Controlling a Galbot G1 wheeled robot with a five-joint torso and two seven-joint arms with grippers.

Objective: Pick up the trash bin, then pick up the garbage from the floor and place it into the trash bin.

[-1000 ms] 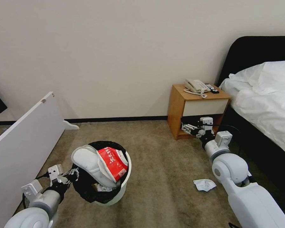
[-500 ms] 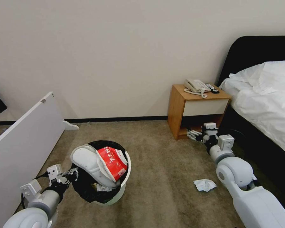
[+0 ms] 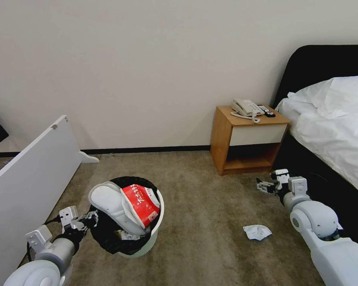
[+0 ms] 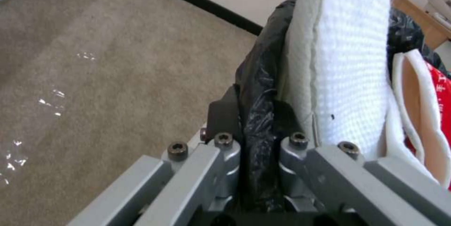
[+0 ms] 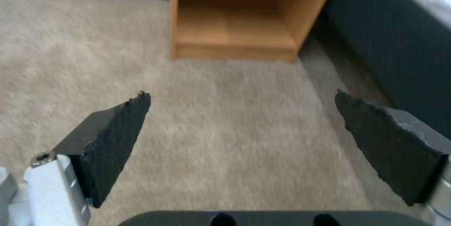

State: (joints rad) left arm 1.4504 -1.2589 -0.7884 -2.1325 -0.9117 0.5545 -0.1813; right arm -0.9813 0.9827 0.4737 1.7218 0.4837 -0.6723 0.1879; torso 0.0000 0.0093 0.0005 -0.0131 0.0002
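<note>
Left gripper clamping trash bin rim (black liner), tissue apart.

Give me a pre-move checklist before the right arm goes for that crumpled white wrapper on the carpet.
1. Left pincer shut on the trash bin rim and black liner: ok.
2. Right pincer open and empty: ok.
3. Crumpled wrapper lying free on the floor: ok.
4. Right pincer over the wrapper: not ok, it hovers nearer the nightstand.
5. Room left in the bin: cannot tell; slipper and red packet stick out.
</note>
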